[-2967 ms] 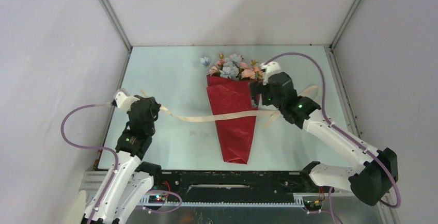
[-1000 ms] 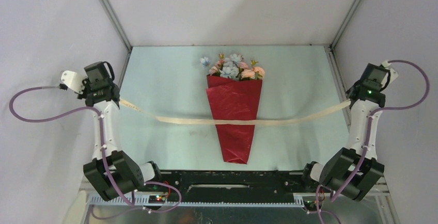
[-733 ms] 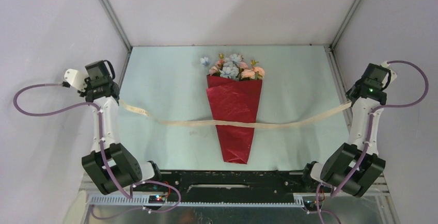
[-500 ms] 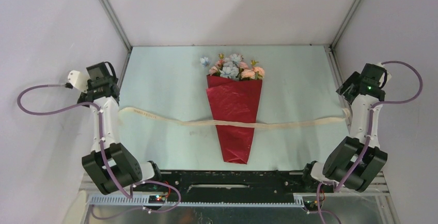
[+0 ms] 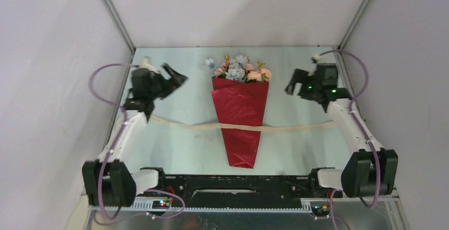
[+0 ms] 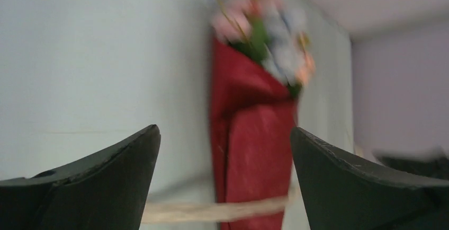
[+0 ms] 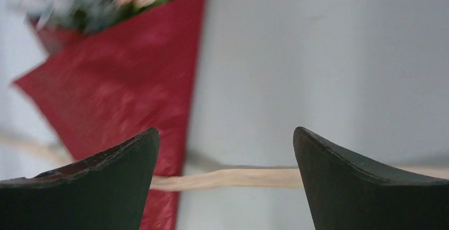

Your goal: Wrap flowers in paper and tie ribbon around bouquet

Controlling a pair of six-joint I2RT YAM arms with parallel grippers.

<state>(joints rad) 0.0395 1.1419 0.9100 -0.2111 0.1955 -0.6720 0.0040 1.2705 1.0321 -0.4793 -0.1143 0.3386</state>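
The pale table [image 5: 180, 150] is lying under both arms. The red paper [image 5: 241, 113], rolled into a cone, is resting between the two grippers with its point running back toward the arm bases. The cream ribbon [image 5: 296, 128] is crossing the cone nearer the bases than either gripper, its ends trailing out flat under each arm. The flowers [image 5: 238, 70] are poking out of the cone's wide mouth, level with the grippers and between them.

The left gripper [image 5: 177, 73] is hanging above the table with its fingers spread wide and nothing between them. The right gripper [image 5: 291, 81] is doing likewise.

No knot is holding the ribbon yet. Judging from this, the tie is still to be made, and any re-grip is best taken low on a loose end, well clear of the paper.

A second ago both grippers were out by the side walls, pinching the ribbon ends taut. Now they have let go and are swinging inward, and the ribbon is lying on the table.
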